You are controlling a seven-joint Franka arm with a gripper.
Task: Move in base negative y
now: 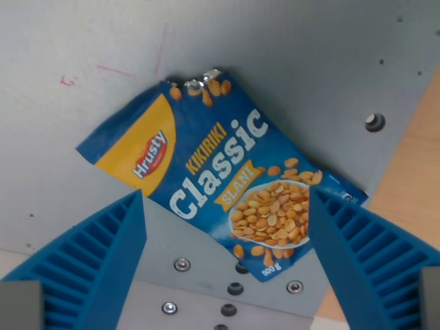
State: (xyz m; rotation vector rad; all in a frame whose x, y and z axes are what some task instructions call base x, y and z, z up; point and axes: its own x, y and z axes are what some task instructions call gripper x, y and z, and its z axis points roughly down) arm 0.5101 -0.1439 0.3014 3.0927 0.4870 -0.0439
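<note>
- Peanut bag: a blue packet printed "Hrusty", "KIKIRIKI", "Classic" and "SLANI", with a picture of salted peanuts in a bowl. It lies flat and face up, turned so its text climbs toward the wrist view's upper right. Its torn silver top edge points toward the upper middle of the frame.
- Gripper: two blue ribbed fingers rise from the lower corners of the wrist view, one to the lower left of the bag and one to its lower right. The jaws stand wide apart and hold nothing; the lower part of the bag shows in the gap between them. Whether the right-hand finger touches the bag's corner cannot be told.
- Grey surface: a matte plate that carries the bag. Faint red pen marks lie up and to the left of the bag.
- Hole: a round dark fitting in the plate, to the right of the bag and well apart from it.
- Screws: several small fasteners in the plate just below the bag's lower edge, between the fingers.
- Wooden area: a light tan strip beyond the plate's edge, on the far right of the bag.
</note>
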